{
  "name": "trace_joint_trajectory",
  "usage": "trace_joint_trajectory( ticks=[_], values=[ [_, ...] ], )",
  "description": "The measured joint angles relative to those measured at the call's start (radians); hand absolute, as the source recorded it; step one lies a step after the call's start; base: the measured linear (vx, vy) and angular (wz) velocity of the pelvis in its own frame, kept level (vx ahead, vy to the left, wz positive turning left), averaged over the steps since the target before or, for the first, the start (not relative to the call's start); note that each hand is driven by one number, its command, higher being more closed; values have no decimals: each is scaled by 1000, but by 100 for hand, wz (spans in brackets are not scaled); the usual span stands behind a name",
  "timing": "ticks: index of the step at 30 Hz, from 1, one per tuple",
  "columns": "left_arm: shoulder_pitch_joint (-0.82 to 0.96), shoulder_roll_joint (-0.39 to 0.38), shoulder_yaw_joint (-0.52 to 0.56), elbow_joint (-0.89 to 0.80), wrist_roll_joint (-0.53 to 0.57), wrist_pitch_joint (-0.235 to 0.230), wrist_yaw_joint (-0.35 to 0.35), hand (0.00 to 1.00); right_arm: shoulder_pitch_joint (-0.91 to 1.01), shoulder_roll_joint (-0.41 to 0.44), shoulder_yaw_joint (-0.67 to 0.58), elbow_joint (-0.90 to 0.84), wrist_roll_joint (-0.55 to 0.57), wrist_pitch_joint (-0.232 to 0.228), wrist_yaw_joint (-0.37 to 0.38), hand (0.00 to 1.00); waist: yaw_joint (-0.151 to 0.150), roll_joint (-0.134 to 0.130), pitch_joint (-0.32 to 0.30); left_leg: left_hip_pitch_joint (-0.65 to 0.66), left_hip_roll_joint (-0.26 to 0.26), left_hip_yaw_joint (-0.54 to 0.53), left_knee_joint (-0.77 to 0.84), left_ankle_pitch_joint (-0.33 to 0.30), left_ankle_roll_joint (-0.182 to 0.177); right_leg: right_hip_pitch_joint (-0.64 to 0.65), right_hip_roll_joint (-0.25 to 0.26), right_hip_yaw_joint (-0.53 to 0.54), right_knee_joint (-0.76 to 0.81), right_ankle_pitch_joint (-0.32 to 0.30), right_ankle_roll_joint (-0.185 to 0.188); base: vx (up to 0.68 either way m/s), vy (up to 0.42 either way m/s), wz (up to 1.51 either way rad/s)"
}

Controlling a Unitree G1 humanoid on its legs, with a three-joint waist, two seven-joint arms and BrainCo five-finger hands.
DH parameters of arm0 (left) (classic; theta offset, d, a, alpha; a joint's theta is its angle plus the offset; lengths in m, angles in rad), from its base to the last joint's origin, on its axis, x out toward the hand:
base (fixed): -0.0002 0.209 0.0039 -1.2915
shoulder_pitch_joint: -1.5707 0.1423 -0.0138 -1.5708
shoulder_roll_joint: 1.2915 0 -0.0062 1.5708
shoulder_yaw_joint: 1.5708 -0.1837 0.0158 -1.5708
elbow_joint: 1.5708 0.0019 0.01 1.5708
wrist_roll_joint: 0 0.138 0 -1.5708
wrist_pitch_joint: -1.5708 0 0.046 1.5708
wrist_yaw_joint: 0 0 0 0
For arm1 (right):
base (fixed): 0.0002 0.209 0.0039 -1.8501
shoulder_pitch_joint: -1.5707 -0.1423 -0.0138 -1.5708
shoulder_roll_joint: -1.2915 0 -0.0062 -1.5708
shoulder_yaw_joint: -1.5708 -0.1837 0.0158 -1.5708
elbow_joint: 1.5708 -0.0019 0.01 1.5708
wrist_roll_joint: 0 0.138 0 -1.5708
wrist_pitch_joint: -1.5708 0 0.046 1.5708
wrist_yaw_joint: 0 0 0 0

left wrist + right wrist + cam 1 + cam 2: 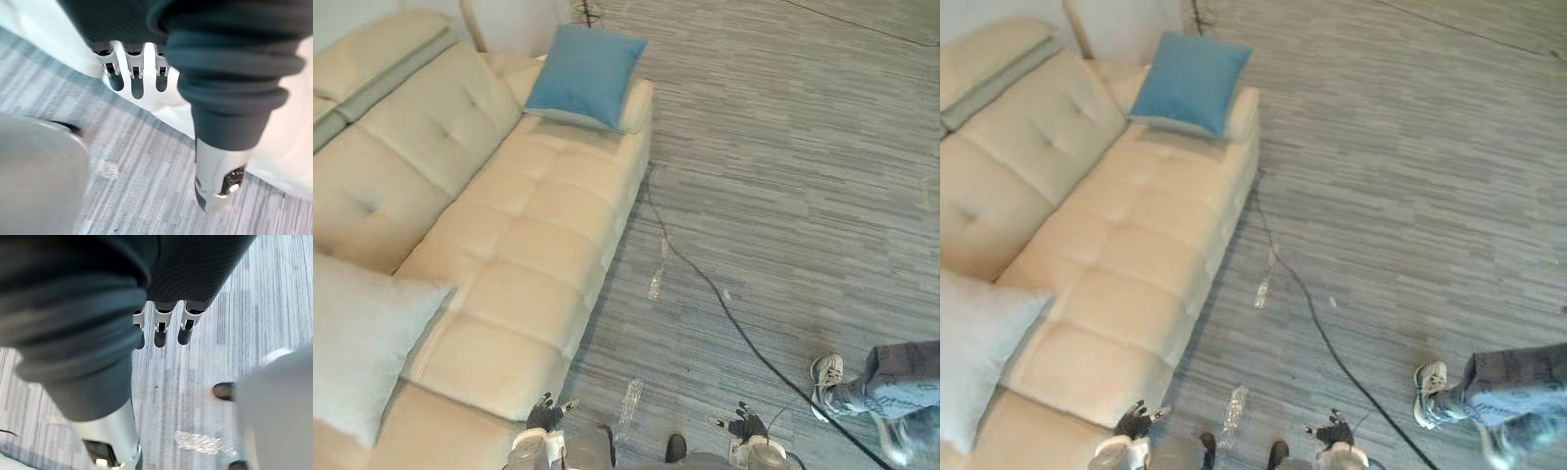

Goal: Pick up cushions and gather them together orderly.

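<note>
Grey striped carpet point(783, 147) covers the room, and a cream tufted sofa point(529, 245) runs along the robot's left side, stretching from beside it to the far wall. Two cushions sit at opposite ends of that sofa. A pale grey cushion point(357, 343) leans at the near end, off to the robot's left, and a blue cushion point(584, 76) rests tilted on the far armrest, well ahead. The left hand point(545, 416) hangs low just beside the sofa's front edge; its fingers point(137, 83) are straight and relaxed, with nothing in them. The right hand point(747, 423) hangs over bare carpet, well apart from the sofa, its fingers point(160, 333) equally loose and empty. A person's shoe point(826, 377) shows on the floor to the robot's right. No cushion has been gathered yet. The grey cushion is by far the closer one and lies on the left arm's side, so a first reach most likely falls to the left hand, going leftward across the seat.
</note>
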Motion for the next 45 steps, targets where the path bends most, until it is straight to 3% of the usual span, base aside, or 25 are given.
trace_joint_trajectory(
  ticks=[2, 4, 5, 7, 9, 10, 13, 14, 16, 19, 22, 24, 26, 27, 29, 31, 32, 33, 35, 39, 40, 42, 43, 44, 45],
  values=[
    [9, 9, -10, -4, 2, 3, 2, 0, 0, -7, 19, -2, 0, -1, 0, 0, -20, -9, -7, 32, -7, -21, 23, -4, 7, -37, -37, -56, 169, 26, 7, 328, 13, -23],
    [2, 10, -26, -3, 7, 10, 5, 0, -7, -9, 17, -5, 1, -2, 1, 0, -20, 2, 2, 91, 5, -52, -14, -15, 26, -88, -62, -120, 300, 38, -30, 466, -91, -18],
    [-4, 25, -50, -2, 9, 18, 8, 0, -19, -12, 18, -7, 0, -3, 2, 0, -29, 7, 5, 141, 32, -68, -59, -18, 29, -113, -69, -201, 266, -40, -92, 471, -144, -7],
    [-23, 22, -49, -3, 8, 17, 10, 0, -30, -14, 17, -7, 1, -3, 2, 0, -33, 13, 8, 160, 74, -66, -75, -20, 24, -173, -53, -270, 155, -52, -115, 386, -150, 0],
    [-20, 29, -57, -3, 9, 16, 9, 0, -25, -8, 23, -6, -1, -3, -2, 0, -35, -9, -1, 177, 74, -58, -75, -27, -7, -191, -21, -265, -112, 113, -120, 410, -148, -10],
    [-15, 19, -55, 12, 10, 18, 6, 0, -13, -15, 26, 2, -2, -1, -6, 0, -35, -10, -4, 210, 85, -73, -52, -48, -39, -191, -18, -248, -133, 204, -180, 389, -147, -24],
    [-11, -36, -38, 12, 20, 16, 5, 0, -12, -44, 17, -1, -1, -1, -5, 0, -48, 48, -11, 113, 138, -125, 190, 29, -80, -115, 51, -263, -191, 150, -194, 473, -201, -5],
    [-11, -42, -39, 10, 22, 15, 1, 0, -8, -42, 17, 0, 0, -1, -5, 0, -51, 50, -8, 49, 145, -143, 325, 77, -84, -72, 59, -273, -233, 148, -198, 424, -183, 25],
    [-20, -32, -39, 7, 27, 10, -1, 0, 3, -33, 17, 12, 1, 0, -7, 0, -50, 44, 8, -75, 180, -103, 583, 33, -70, 68, 83, -303, -329, 142, -204, 428, -155, 38],
    [-19, -16, -44, -12, 27, -3, 0, 0, -5, -20, 12, 4, 9, -4, -13, 0, -35, 19, 25, -208, 172, -16, 579, -13, -41, 207, 85, -311, -428, 135, -194, 353, -109, 17],
    [-23, -17, -56, -34, 27, -6, 0, 0, -26, -17, -13, -4, 11, -8, -19, 0, -23, 14, 28, -290, 108, -5, 268, 7, -32, 238, 62, -320, -447, 111, -157, 240, 54, 13],
    [-30, -17, -60, -34, 27, -5, 2, 0, -33, -18, -14, -4, 11, -8, -23, 0, -20, 13, 29, -302, 57, -7, -4, 119, -28, 257, 43, -332, -450, 75, -130, 258, 168, 22],
    [-26, -8, -57, -32, 26, -6, 5, 0, -37, -1, -9, -3, 11, -7, -23, 0, 4, -3, 13, -282, 31, 1, -89, 287, -8, 264, 29, -294, -456, 51, -88, 352, 196, -13],
    [-38, -1, -53, -36, 22, -8, 3, 0, -52, 11, -7, -2, 11, -7, -22, 0, 10, -26, 21, -301, 19, 4, -40, 261, 23, 264, 15, -281, -457, 42, -68, 492, 203, -20],
    [-47, 4, -27, -41, 13, -8, 0, 0, -57, 24, 3, -1, 9, -7, -21, 0, 26, -55, 26, -309, 17, 31, 63, 164, 20, 271, -11, -252, -396, 17, -18, 511, 172, -34],
    [-47, 4, -27, -27, 14, -4, 3, 0, -55, 26, 20, 0, 8, -7, -18, 0, 29, -58, 24, -261, 18, 51, 100, 108, 38, 198, -66, -187, -128, -31, 33, 388, 142, -25],
    [-45, 15, -39, -24, 14, 1, 3, 0, -50, 29, 27, 0, 8, -7, -10, 0, 19, -63, 24, -207, 14, 51, 96, 78, 46, 124, -112, -191, 110, -13, 70, 343, 93, 9],
    [-43, 22, -41, -23, 14, 1, 3, 0, -50, 29, 27, 0, 8, -7, -8, 0, 17, -65, 24, -187, 14, 50, 93, 70, 51, 105, -128, -198, 186, -9, 78, 520, 99, 21],
    [-17, 51, -47, -29, 14, 4, 6, 0, -33, 29, 27, 4, 7, -6, -2, 0, 3, -72, 23, -69, 16, 19, 25, 46, 54, 56, -197, -347, 369, -26, 2, 490, -21, 34],
    [-11, 49, -47, -29, 15, 17, 15, 0, -44, 24, 18, 4, 6, -6, -3, 0, -13, -57, 27, 35, 81, -25, -74, 52, 43, -17, -148, -478, 145, -56, -63, 410, -110, 27],
    [-15, 40, -47, -29, 17, 17, 20, 0, -51, 24, 17, 2, 6, -6, -3, 0, -18, -48, 32, 53, 109, -31, -86, 52, 40, -61, -111, -462, 20, -29, -76, 468, -228, 28],
    [-18, 28, -52, -28, 24, 17, 21, 0, -44, 24, 17, 2, 6, -5, -3, 0, -21, -50, 31, 84, 130, -32, -89, 55, -10, -91, -57, -392, -225, 115, -83, 404, -226, 31],
    [-15, 28, -58, -28, 28, 17, 23, 0, -32, 24, 17, 1, 6, -5, -3, 0, -23, -65, 28, 103, 125, -35, -89, 43, -36, -89, -43, -335, -342, 223, -93, 353, -273, 51],
    [-10, 41, -57, -28, 32, 14, 20, 0, -6, 24, 17, 1, 6, -5, -4, 0, -26, -106, 23, 137, 96, -59, -95, 13, -84, -90, -66, -258, -397, 397, -139, 521, -419, 46],
    [-30, 12, -47, -10, 45, 14, 23, 0, -25, 1, 4, 5, 3, 1, -5, 0, -28, -29, 32, 151, 160, -88, -99, 14, -103, -97, -26, -266, -311, 350, -137, 391, -318, 49]
  ],
)
